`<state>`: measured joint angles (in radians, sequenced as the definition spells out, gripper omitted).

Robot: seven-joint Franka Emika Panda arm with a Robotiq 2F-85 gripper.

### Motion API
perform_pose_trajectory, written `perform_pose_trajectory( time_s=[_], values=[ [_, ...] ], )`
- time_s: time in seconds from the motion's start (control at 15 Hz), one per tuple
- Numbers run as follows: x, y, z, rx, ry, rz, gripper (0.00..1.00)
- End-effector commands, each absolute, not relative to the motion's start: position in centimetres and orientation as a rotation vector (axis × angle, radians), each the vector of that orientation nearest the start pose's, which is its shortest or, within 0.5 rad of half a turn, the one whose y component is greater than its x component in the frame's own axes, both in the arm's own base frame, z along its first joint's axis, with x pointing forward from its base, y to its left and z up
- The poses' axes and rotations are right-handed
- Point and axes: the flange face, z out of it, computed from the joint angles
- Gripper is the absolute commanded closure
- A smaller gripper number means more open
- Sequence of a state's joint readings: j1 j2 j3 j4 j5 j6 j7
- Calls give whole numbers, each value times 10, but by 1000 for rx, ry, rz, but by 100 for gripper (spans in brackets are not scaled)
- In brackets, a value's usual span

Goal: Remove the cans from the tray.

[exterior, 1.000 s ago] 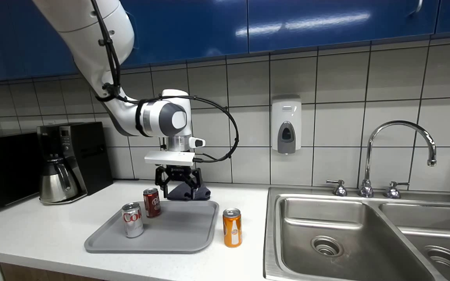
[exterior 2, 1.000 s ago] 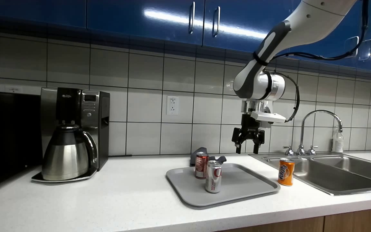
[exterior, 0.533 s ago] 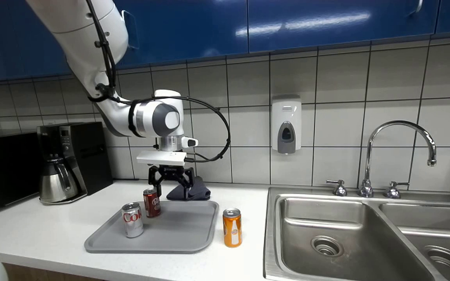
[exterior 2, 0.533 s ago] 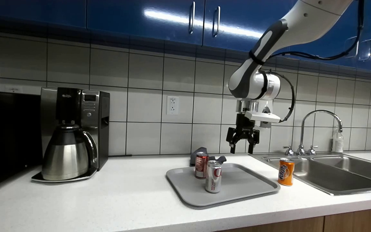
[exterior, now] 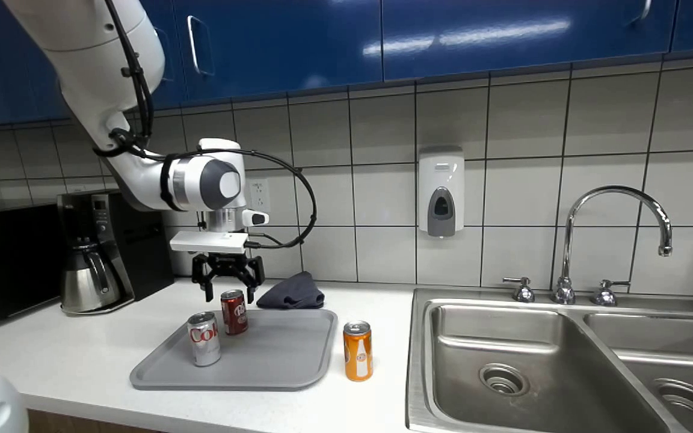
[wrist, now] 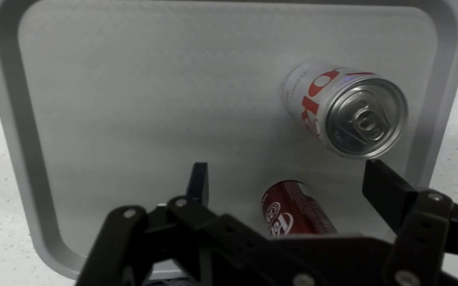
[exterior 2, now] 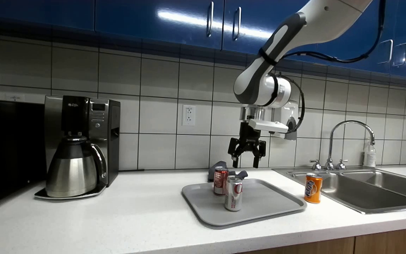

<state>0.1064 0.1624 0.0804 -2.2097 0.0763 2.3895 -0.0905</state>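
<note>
A silver Diet Coke can [exterior: 204, 341] and a dark red can [exterior: 235, 314] stand upright on the grey tray [exterior: 280, 358]. They also show in an exterior view, the silver can [exterior 2: 233, 194] in front of the red can [exterior 2: 220, 181]. An orange Fanta can [exterior: 357, 353] stands on the counter beside the tray. My gripper [exterior 2: 246, 164] is open and empty, pointing down, above the back part of the tray near the red can. In the wrist view, the red can [wrist: 292, 210] shows between the open fingers, its top hidden by the gripper body. The silver can [wrist: 344, 111] is beyond the fingertips.
A dark cloth [exterior: 291, 293] lies behind the tray by the tiled wall. A coffee maker [exterior 2: 79, 151] stands on the counter to the tray's left. A steel sink [exterior: 503, 361] with a faucet [exterior: 617, 192] is on the right. Blue cabinets hang above.
My gripper has moved left in both exterior views, from beyond the red can toward it, at about the same height. It stays open. The cans and tray have not moved.
</note>
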Motion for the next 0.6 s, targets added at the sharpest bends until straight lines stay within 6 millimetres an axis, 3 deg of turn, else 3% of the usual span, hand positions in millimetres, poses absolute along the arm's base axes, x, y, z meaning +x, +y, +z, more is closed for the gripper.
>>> perform_pose_trajectory(
  time_s=[0.0,0.2,0.53],
  values=[
    [528,129,320,-3052,-380,-39,0],
    [522,146,318,-3046,-439,-30,0],
    [512,155,305,-3047,-488,8,0]
  ],
)
